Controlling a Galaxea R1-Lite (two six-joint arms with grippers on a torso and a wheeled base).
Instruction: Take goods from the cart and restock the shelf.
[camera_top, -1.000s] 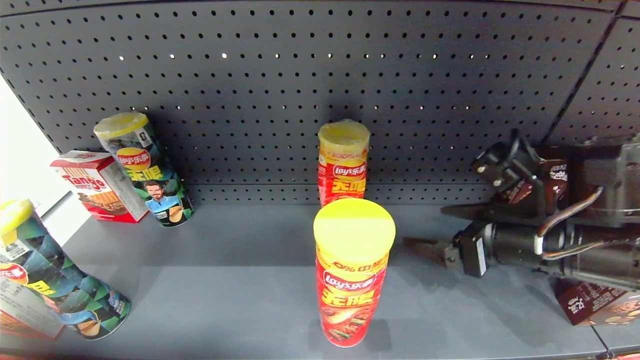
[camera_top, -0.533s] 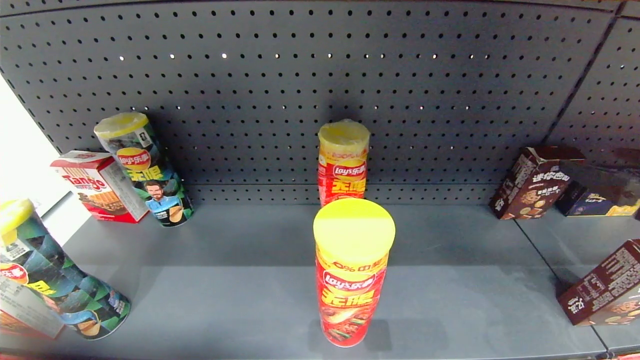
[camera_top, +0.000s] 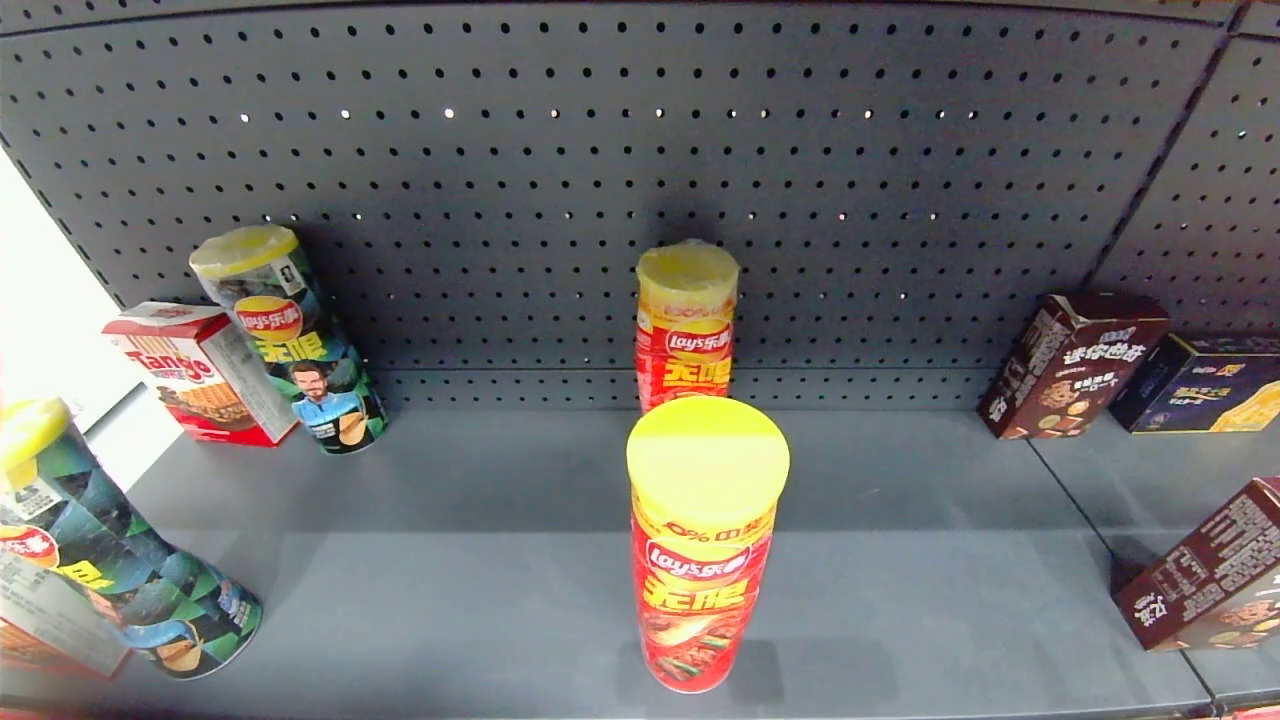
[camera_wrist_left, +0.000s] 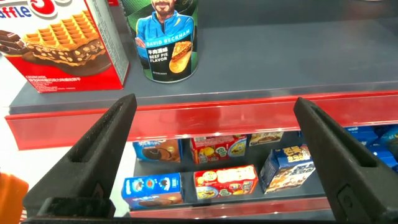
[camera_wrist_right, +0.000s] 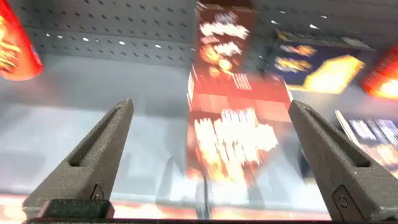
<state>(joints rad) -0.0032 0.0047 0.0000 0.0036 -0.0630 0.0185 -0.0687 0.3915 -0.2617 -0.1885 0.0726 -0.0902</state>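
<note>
On the grey metal shelf (camera_top: 450, 580), front-centre: tall red cardboard chip can with yellow lid (camera_top: 705, 560), upright. Matching rear red can (camera_top: 687, 330) at its 12 o'clock. Left gripper (camera_wrist_left: 214, 104) jaws wide apart, empty, facing red shelf lip (camera_wrist_left: 74, 127). Right gripper (camera_wrist_right: 211, 104) also spread, empty, facing dark brown snack box (camera_wrist_right: 233, 124).

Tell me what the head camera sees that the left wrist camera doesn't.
Head view only: a red cylindrical crisp can with yellow lid, a second red can behind it, dark brown cardboard boxes at right. Left wrist view only: open left hand, the shelf's red front strip, small snack boxes on a lower shelf. Both: the green patterned crisp can at front left.
</note>
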